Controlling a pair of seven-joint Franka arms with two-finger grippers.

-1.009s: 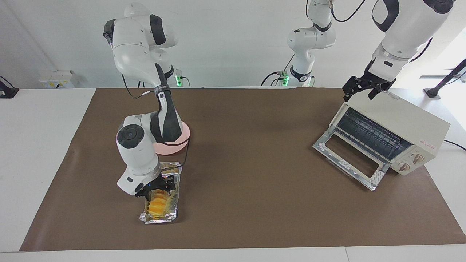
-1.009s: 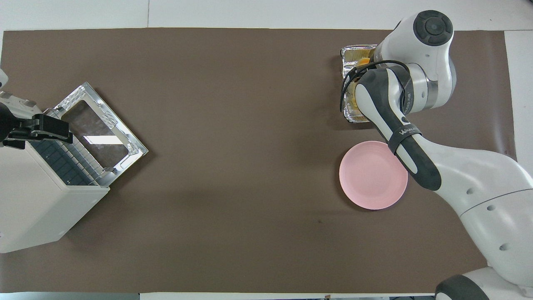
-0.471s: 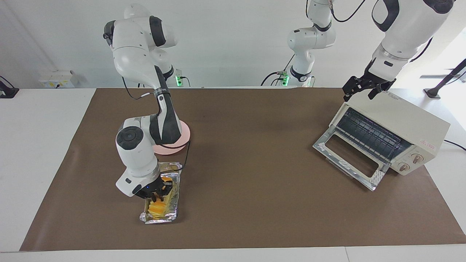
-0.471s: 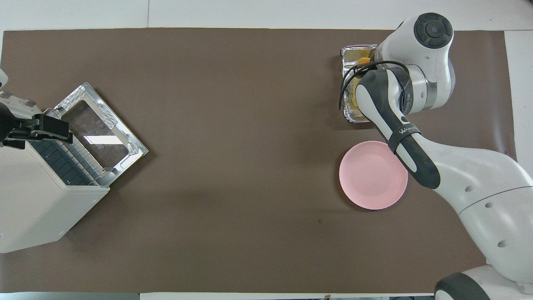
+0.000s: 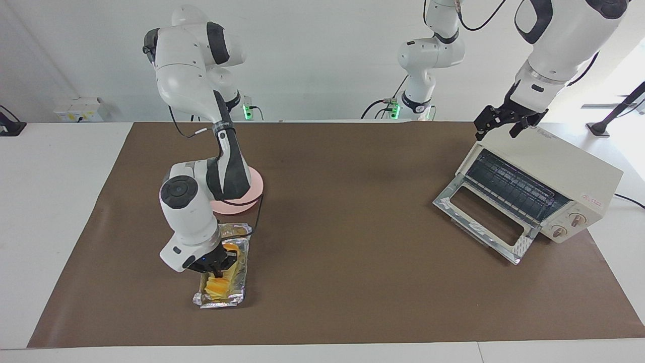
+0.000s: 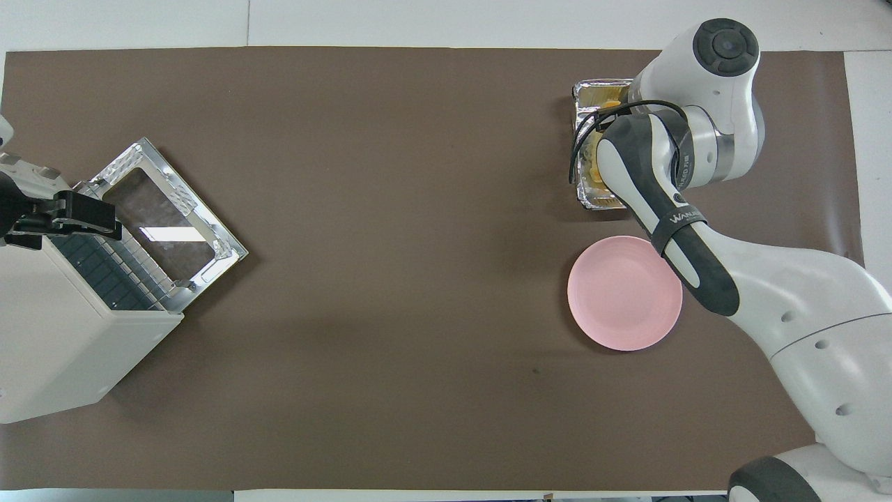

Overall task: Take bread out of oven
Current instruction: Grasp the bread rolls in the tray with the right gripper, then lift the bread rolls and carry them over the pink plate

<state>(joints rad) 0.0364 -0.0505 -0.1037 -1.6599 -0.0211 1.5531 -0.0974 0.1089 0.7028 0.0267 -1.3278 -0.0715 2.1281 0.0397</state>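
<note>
Yellow-orange bread [image 5: 220,285] lies in the foil tray [image 5: 237,298] under your right gripper [image 5: 217,273], whose jaws are pinched narrow on the loaf. Your left gripper [image 5: 505,122] hangs wide open just over the oven [image 5: 557,174], whose door is down.

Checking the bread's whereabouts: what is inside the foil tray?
The bread lies in the foil tray, with the right gripper shut on it; the gripper hides the loaf's middle.
</note>
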